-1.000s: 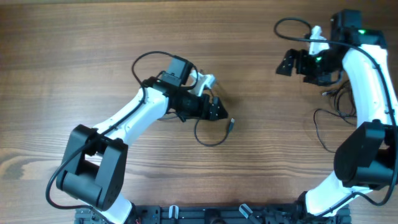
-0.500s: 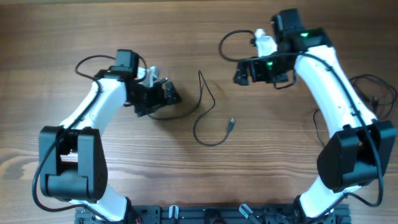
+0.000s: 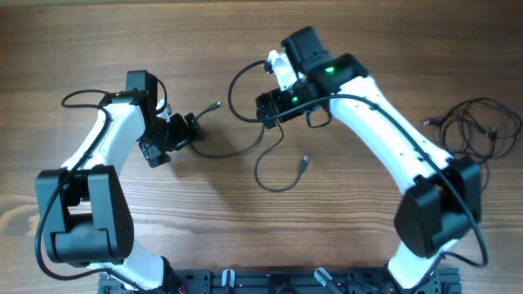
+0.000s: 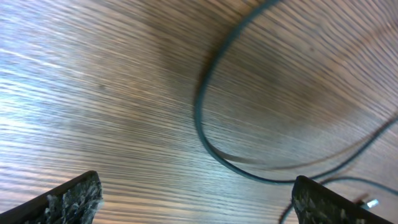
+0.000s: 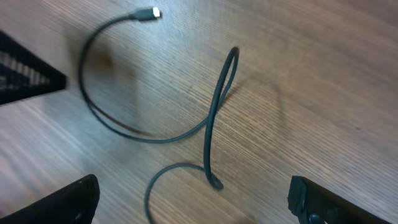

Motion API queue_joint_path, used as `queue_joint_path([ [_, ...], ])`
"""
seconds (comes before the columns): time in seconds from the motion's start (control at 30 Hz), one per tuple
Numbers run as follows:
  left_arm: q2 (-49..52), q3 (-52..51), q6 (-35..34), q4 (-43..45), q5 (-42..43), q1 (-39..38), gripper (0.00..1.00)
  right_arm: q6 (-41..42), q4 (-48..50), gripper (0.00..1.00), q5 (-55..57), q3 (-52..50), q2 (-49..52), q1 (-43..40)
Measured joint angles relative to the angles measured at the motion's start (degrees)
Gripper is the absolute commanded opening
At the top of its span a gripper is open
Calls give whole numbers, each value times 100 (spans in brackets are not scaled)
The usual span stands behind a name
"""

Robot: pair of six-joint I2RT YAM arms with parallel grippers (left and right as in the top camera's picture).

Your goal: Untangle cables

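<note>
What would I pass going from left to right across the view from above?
Left claw → right claw → tangled cable heap at the far right. The loose cable in the middle overlaps the claws, so it is left out.

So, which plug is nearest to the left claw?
The upper plug, just right of the left claw; the other plug lies lower, near the centre.

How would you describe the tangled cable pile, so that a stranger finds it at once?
Look at the wooden table from above and go to its right edge, beside the right arm. There lies the tangled pile of thin black cables in overlapping loops. Unlike the single cable in the middle, it has many strands.
</note>
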Motion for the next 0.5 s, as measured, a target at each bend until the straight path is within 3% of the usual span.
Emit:
queue_joint_path([
  [0.1,0,0,-68,-15,-79,59,100,184,26,87,118,0,415,127],
  [0.17,0,0,-83,-24,-109,66,100,295,37,74,168,0,697,177],
  [0.23,0,0,-85,-35,-122,66,100,404,39,50,190,-2,933,205],
  [0.3,0,0,-85,-35,-129,66,100,437,42,15,221,-4,1036,210],
  [0.33,0,0,-85,-37,-129,66,100,455,55,4,236,-4,1045,210],
  [0.5,0,0,-85,-35,-131,66,100,538,144,4,278,-4,1045,203],
])
